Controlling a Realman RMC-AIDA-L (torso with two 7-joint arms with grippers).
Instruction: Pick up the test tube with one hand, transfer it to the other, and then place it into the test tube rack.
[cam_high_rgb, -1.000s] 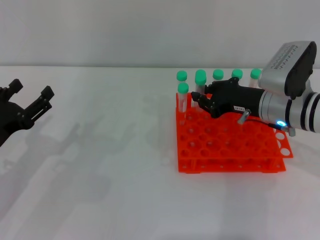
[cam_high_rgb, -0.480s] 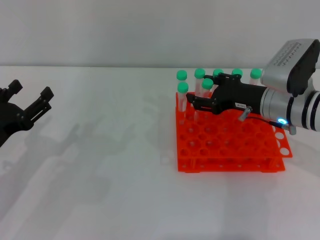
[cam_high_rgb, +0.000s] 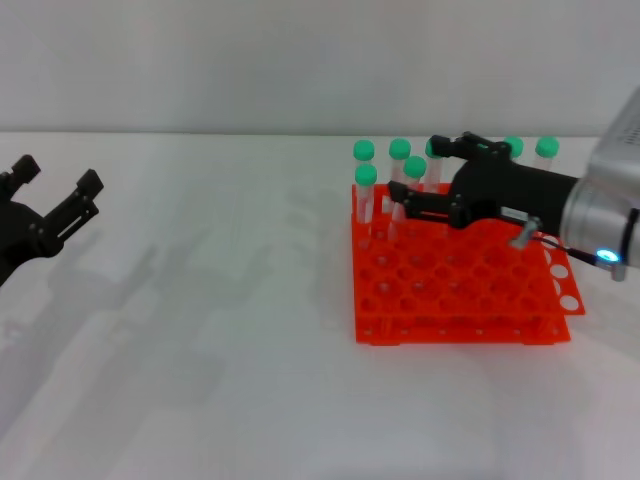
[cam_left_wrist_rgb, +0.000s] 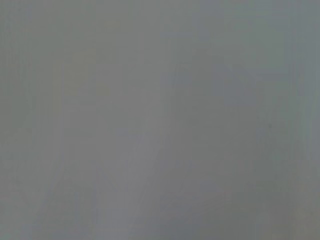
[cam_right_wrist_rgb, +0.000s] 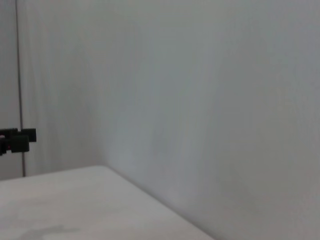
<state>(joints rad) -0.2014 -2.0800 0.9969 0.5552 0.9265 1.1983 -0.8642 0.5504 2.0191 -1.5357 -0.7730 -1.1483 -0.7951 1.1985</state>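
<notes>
1. Head view: the test tube is a slim clear tube with a round green cap, standing upright, cap up, in the back-left part of the orange-red test tube rack. The right end effector sits around it, fingers spread, not pinching. The other green-capped tubes stand upright beside it. The left end effector hangs spread open far left over the plain white surface; grey wall behind.
2. Left wrist view: just blank grey.
3. Right wrist view: pale wall, white surface, and the left end effector small and far off.
</notes>
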